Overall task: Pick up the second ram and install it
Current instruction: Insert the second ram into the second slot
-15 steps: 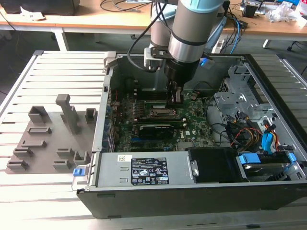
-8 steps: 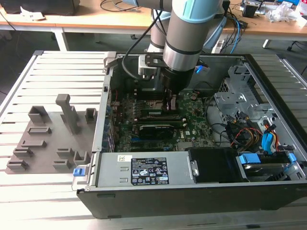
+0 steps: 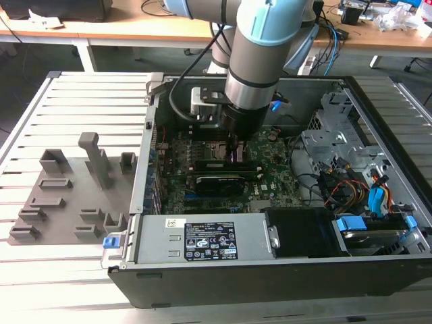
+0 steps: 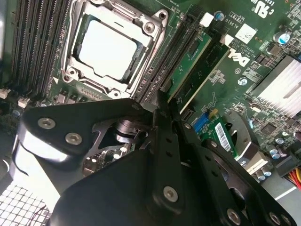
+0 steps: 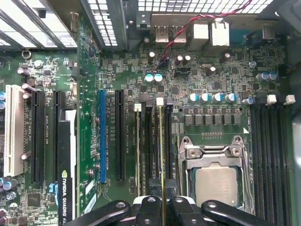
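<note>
Second ram (image 5: 161, 155) in slot beside processor socket (image 5: 216, 176) — jaws above it

Camera placement around an opened computer case

The scene is viewed from above and some way off in the exterior view, where the open black metal computer case (image 3: 270, 202) is taken in whole and the grey-and-blue robot arm (image 3: 260, 61) in part. The large green motherboard (image 5: 141, 84) is looked down on closely in the first wrist view and obliquely in the second; the silver square processor socket (image 4: 110, 44) is shared by both wrist views.
</note>
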`<move>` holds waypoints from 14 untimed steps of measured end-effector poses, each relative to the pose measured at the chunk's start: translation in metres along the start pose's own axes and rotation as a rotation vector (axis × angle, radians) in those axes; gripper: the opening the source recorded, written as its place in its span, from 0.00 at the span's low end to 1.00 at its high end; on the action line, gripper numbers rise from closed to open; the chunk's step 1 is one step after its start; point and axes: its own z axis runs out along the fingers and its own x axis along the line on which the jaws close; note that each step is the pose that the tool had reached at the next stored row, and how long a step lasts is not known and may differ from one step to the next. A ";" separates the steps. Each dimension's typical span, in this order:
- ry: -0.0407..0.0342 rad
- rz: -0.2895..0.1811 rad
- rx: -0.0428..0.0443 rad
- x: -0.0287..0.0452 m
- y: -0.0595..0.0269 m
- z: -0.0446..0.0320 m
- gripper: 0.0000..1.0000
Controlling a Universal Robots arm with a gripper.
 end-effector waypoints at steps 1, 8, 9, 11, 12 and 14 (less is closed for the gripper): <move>0.0000 0.000 0.0001 -0.0001 -0.0001 0.0005 0.14; -0.0020 -0.001 -0.0002 -0.0008 -0.0006 0.0042 0.14; -0.0021 -0.001 -0.0002 -0.0008 -0.0014 0.0043 0.14; -0.0020 -0.001 -0.0001 -0.0008 -0.0026 0.0041 0.14; -0.0022 -0.001 -0.0001 -0.0009 -0.0028 0.0042 0.14; -0.0021 -0.001 -0.0001 -0.0009 -0.0028 0.0042 0.14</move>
